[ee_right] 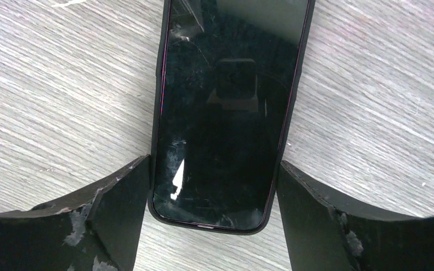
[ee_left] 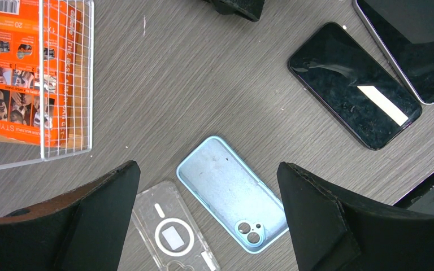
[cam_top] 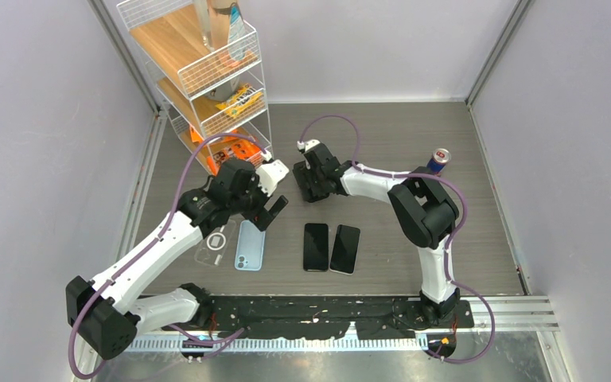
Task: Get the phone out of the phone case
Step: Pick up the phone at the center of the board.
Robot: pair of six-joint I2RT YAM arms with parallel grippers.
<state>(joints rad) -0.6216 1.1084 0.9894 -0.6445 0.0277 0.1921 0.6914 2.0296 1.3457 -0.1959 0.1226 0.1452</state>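
Note:
A black phone [ee_right: 226, 113] in a black phone case [ee_right: 209, 224] lies screen up on the grey table. My right gripper [ee_right: 213, 162] straddles its near end, and both fingers rest against the case's long sides. In the top view that gripper [cam_top: 310, 179] is at the middle back of the table and hides the phone. My left gripper [ee_left: 208, 165] hangs open above an empty light blue case [ee_left: 226, 189] and a clear case [ee_left: 169, 231], touching neither. It shows in the top view as well [cam_top: 266, 211].
Two bare black phones [cam_top: 316, 247] [cam_top: 345, 249] lie side by side in front of the right gripper. A white wire rack [cam_top: 207, 72] with orange packets [ee_left: 22, 68] stands at the back left. A drink can [cam_top: 438, 161] stands at the right.

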